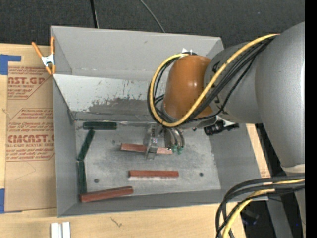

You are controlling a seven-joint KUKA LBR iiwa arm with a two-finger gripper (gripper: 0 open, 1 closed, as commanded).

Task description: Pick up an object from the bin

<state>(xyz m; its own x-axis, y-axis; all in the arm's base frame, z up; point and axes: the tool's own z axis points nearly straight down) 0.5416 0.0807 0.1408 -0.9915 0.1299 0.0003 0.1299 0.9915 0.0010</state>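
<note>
Beneath pincer (155,150), slim reddish-brown stick (132,147)

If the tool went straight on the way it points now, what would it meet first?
Most likely the short reddish-brown stick lying in the middle of the bin, directly beneath the tool. I cannot judge how close it already is.

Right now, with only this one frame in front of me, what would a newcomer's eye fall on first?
The bulky grey arm with its orange wrist cover comes in from the right. Its end effector is low over a reddish-brown stick at the middle of the bin. Two similar sticks lie nearer the front wall, and three dark green sticks line the left side.
</note>
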